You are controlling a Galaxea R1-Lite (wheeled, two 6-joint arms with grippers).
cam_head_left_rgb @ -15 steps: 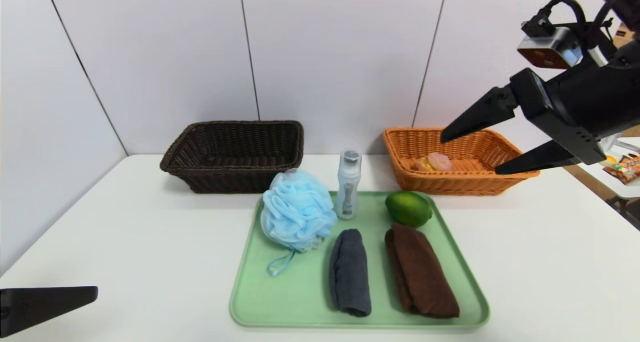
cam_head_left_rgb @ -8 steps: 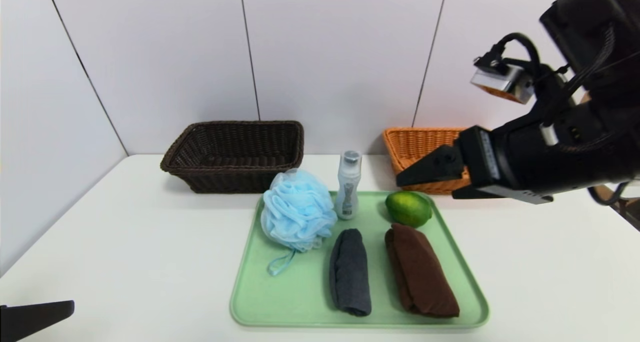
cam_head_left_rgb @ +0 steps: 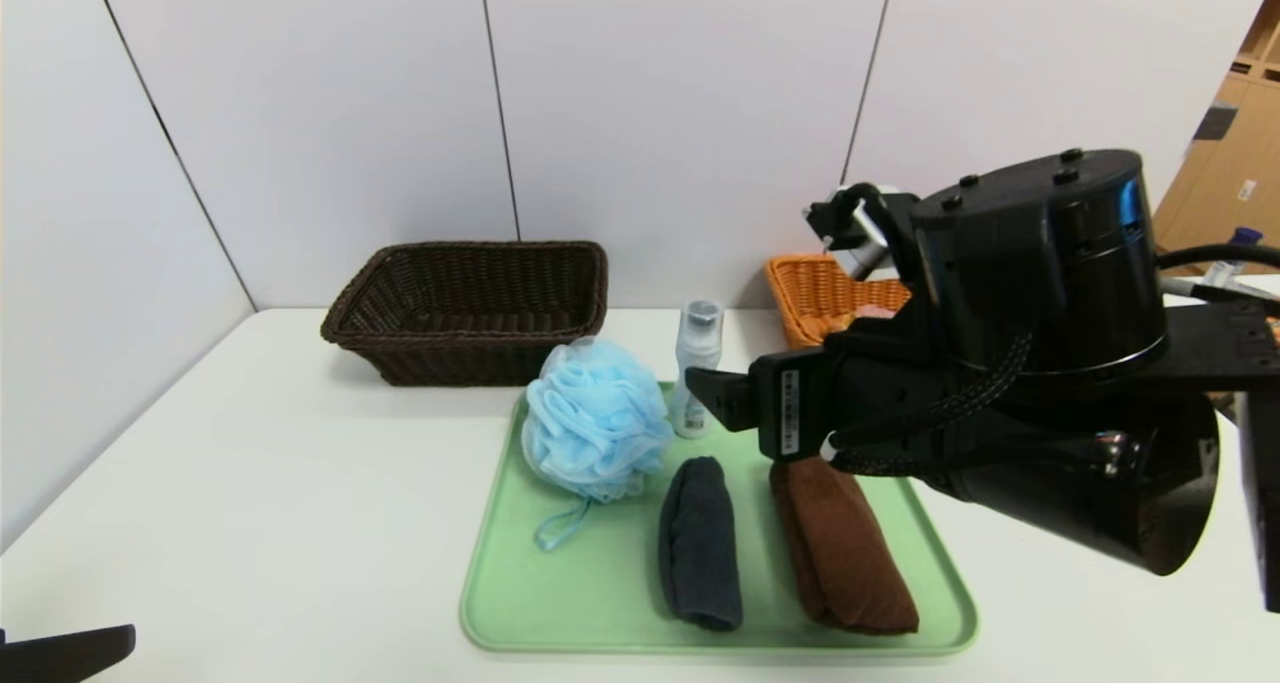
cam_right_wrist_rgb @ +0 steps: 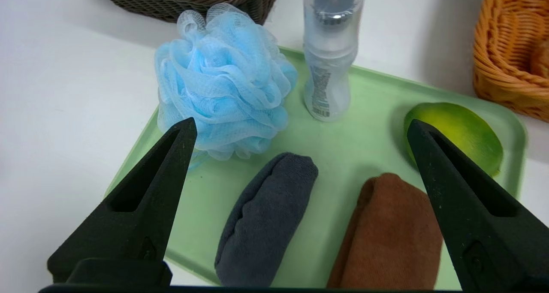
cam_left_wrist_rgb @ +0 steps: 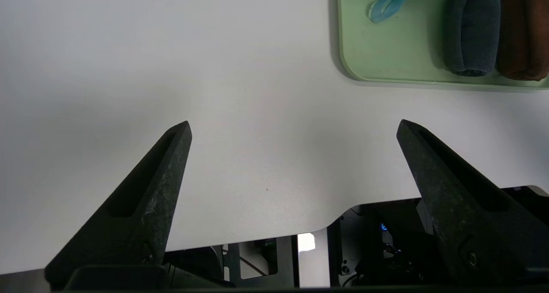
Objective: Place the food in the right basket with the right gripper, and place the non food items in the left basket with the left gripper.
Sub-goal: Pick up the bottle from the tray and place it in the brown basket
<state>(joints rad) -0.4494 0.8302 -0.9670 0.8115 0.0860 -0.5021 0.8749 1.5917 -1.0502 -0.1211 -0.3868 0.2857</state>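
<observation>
Right gripper [cam_right_wrist_rgb: 300, 128] over the green tray [cam_right_wrist_rgb: 364, 143], jaws wide and empty, green citrus fruit [cam_right_wrist_rgb: 461, 132] beside one fingertip, left gripper [cam_left_wrist_rgb: 294, 128] parked above bare surface [cam_left_wrist_rgb: 171, 70], jaws wide.

Right tool [cam_right_wrist_rgb: 300, 128] spread empty; left tool [cam_left_wrist_rgb: 294, 128] likewise.

The right arm [cam_head_left_rgb: 1040, 363] is glossy black, a fat drum-shaped joint with small round screw heads on top, braided black cables looping beneath it (one white-tipped), and a white label. Both grippers' fingers [cam_right_wrist_rgb: 154, 198] are matte black tapering wedges.
</observation>
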